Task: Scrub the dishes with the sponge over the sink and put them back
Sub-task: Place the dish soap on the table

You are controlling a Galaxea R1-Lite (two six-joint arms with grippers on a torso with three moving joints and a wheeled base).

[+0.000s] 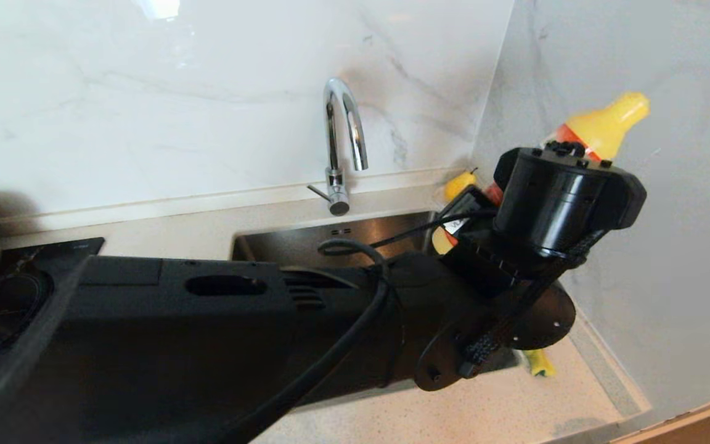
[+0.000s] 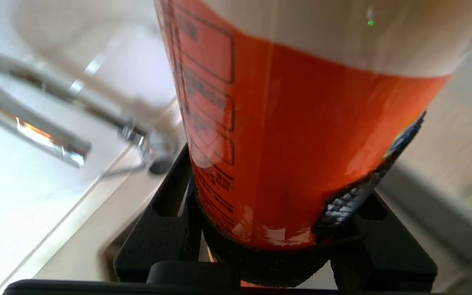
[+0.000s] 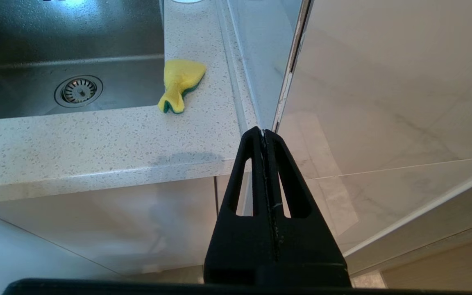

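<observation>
1. My left gripper (image 2: 277, 246) clamps an orange detergent bottle (image 2: 301, 135), raised over the sink (image 1: 306, 246), presumably for dispensing soap.
2. My right gripper (image 3: 264, 135), pressed shut, idles below the counter edge.
3. The sponge (image 3: 180, 84) lies crumpled on the counter (image 3: 96, 139) beside the basin; the dishes are unseen.

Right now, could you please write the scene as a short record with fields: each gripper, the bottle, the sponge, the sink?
left gripper: raised over the sink's far right corner, closed around the bottle
bottle: orange body, yellow cap, held near the right wall
right gripper: parked below the counter edge, shut, empty
sponge: yellow with a green layer, crumpled, on the counter right of the sink
sink: steel basin, round drain strainer; no dish visible in the part shown
faucet: chrome, behind the sink
</observation>
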